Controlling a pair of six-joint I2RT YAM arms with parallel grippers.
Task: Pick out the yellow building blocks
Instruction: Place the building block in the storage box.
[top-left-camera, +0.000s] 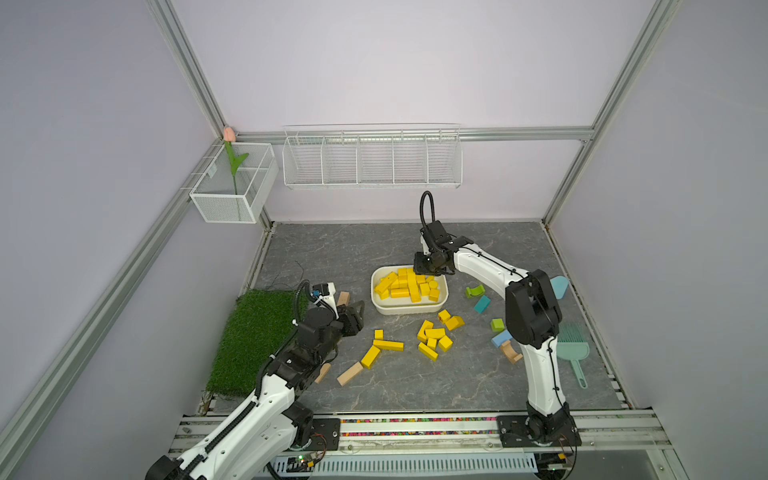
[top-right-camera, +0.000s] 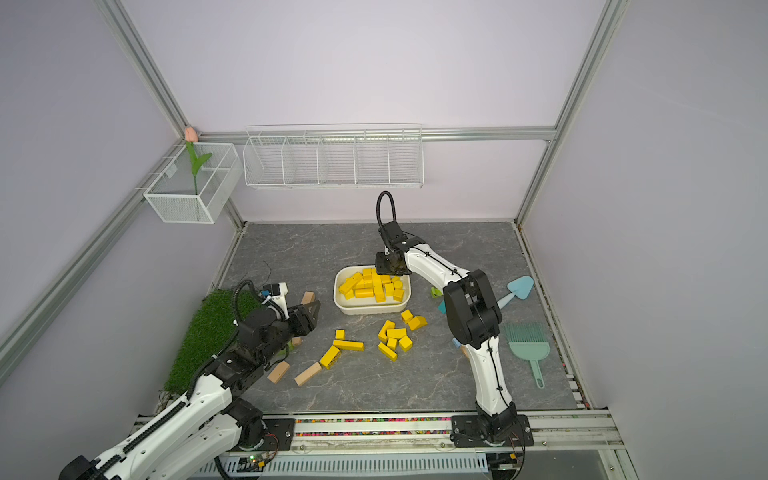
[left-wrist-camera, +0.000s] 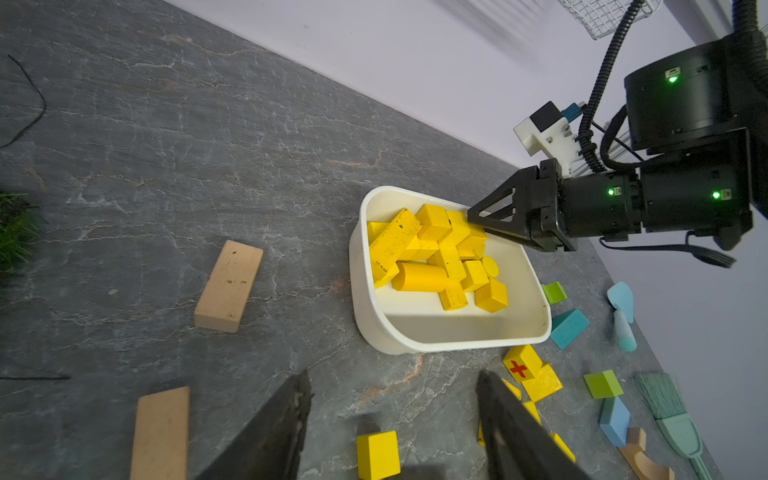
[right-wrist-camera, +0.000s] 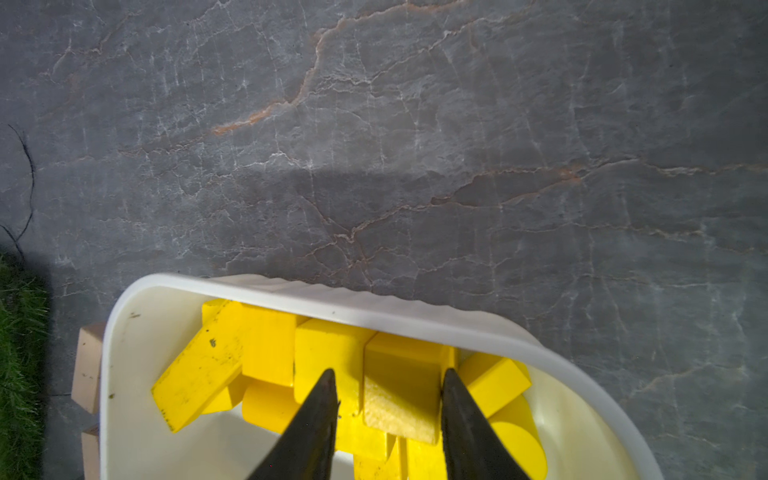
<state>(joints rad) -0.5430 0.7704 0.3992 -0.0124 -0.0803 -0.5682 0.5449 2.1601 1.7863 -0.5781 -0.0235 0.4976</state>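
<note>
Right gripper (top-right-camera: 390, 266) hangs over the far corner of the white tub (top-right-camera: 370, 309), just above the heap of yellow building blocks (top-right-camera: 372, 284) inside. Loose yellow blocks (top-right-camera: 392, 338) lie scattered on the grey table (top-right-camera: 415, 386) on the tub's near side. Left gripper (top-right-camera: 313, 313) hovers low by the grass mat (top-right-camera: 199, 336), with tan blocks (top-right-camera: 308, 373) close around it. Over on the right side, a teal brush (top-right-camera: 527, 343) lies near the table's edge.

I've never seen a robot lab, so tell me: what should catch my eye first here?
A heap of bright yellow building blocks sits in the white tub at the middle of the grey table, with the right gripper open above it. More loose yellow blocks lie scattered in front of the tub, and a green grass mat lies at the table's left edge.
</note>
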